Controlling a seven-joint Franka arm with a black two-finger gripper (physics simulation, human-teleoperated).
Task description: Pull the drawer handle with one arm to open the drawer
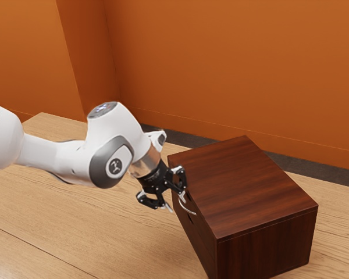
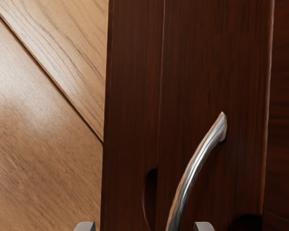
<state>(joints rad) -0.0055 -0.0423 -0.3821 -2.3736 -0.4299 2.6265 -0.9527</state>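
One curved metal handle (image 2: 197, 163) sits inside our wide-open gripper (image 1: 173, 197), nothing clamped; glossy dark-wood drawer (image 2: 207, 72), plank table (image 2: 38, 144) free alongside.

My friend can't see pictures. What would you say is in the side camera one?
A white robot arm reaches in from the exterior view's left, with its black tool at the silver handle on the front of a dark wooden drawer box. The box sits on a light wooden table, with orange walls behind.
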